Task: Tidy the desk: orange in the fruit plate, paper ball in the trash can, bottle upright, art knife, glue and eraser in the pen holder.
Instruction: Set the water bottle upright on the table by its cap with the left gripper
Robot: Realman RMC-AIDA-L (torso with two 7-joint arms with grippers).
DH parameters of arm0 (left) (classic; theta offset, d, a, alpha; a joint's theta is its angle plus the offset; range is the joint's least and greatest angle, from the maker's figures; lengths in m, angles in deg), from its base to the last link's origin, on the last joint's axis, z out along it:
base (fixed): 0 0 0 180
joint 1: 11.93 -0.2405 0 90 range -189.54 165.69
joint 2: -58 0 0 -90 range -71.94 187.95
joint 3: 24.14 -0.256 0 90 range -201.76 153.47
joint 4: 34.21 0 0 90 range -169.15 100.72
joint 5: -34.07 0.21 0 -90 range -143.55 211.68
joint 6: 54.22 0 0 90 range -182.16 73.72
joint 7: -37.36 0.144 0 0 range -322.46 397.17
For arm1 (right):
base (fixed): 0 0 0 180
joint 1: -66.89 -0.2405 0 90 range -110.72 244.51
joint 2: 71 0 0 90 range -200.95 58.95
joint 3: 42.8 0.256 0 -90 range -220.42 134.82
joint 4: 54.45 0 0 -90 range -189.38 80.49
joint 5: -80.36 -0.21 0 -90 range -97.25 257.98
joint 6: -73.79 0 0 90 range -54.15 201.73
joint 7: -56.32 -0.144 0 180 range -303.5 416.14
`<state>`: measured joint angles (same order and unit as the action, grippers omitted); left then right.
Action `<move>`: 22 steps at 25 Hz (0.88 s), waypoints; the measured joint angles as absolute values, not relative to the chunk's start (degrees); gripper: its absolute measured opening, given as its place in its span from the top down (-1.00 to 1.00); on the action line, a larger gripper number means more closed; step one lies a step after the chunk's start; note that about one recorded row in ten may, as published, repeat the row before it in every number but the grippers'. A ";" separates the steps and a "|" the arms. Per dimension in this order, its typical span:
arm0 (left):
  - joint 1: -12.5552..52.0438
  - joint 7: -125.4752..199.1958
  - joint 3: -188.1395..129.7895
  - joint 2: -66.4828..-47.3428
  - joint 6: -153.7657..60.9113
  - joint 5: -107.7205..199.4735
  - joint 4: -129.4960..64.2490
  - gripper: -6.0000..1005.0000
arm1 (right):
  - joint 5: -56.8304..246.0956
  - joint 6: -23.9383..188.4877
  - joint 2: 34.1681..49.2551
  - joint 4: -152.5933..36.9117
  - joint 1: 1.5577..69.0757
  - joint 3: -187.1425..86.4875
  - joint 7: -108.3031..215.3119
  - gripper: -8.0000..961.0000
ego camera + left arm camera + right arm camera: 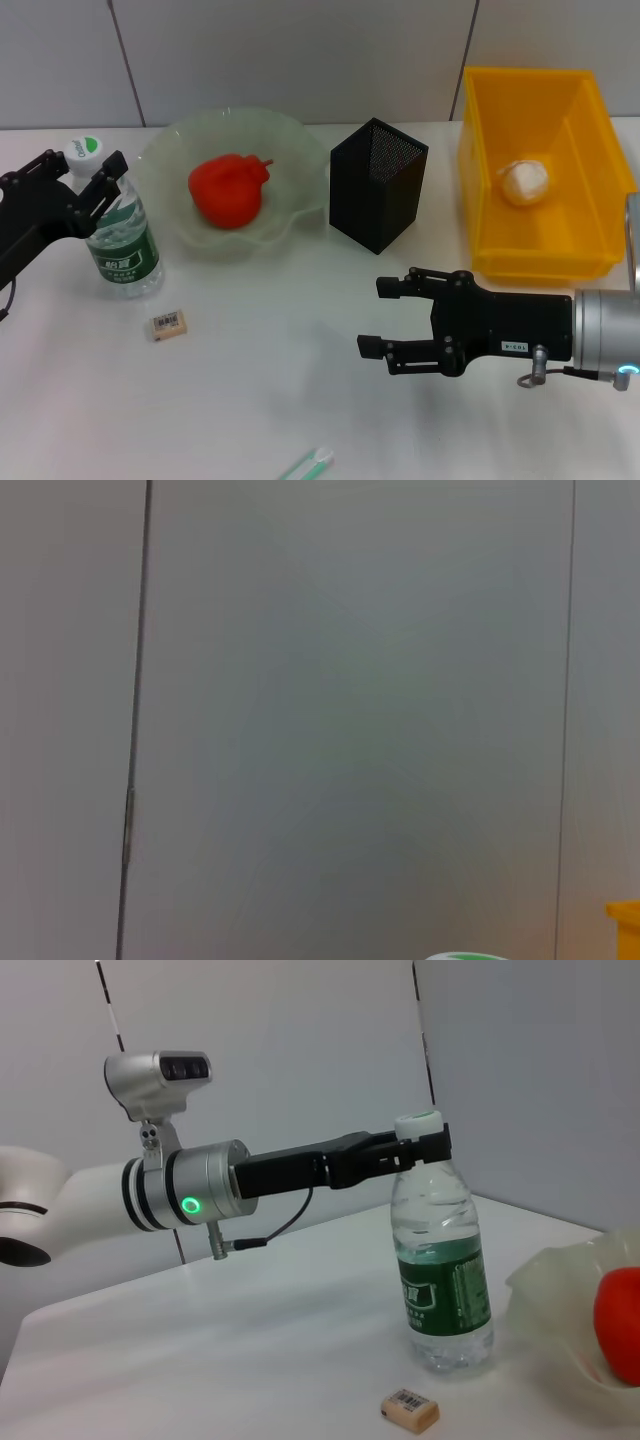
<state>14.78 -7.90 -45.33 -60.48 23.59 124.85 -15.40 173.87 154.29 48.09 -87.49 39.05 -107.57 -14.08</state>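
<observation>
The bottle [122, 240] stands upright on the desk [280, 380] at the left. My left gripper [86, 165] is closed on its neck, one finger on each side just below the white cap [418, 1123]. The orange [228, 188] lies in the fruit plate [300, 150]. The paper ball [525, 182] rests inside the trash can [480, 170]. The eraser [169, 325] lies in front of the bottle. The art knife [307, 465] pokes in at the desk's front edge. The pen holder [378, 183] stands mid-desk. My right gripper [382, 316] hovers open in front of it, holding nothing. The glue is out of view.
The right wrist view shows the bottle [440, 1270], the eraser [410, 1410], the plate's rim [560, 1290] and my left arm [200, 1195] reaching in. A grey panelled wall [300, 50] runs behind the desk.
</observation>
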 joint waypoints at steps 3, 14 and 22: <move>15.02 -7.81 -45.52 -60.44 23.11 124.85 -15.53 0.12 | 173.87 154.30 48.09 -87.49 38.98 -107.57 -14.08 -0.72; 15.14 -7.80 -45.61 -60.54 22.91 124.85 -15.60 0.10 | 173.87 154.21 48.17 -87.49 38.85 -107.57 -14.08 -0.72; 15.14 -7.05 -45.41 -60.56 22.93 124.86 -15.58 0.00 | 173.87 154.21 48.18 -87.49 38.80 -107.57 -14.19 -0.72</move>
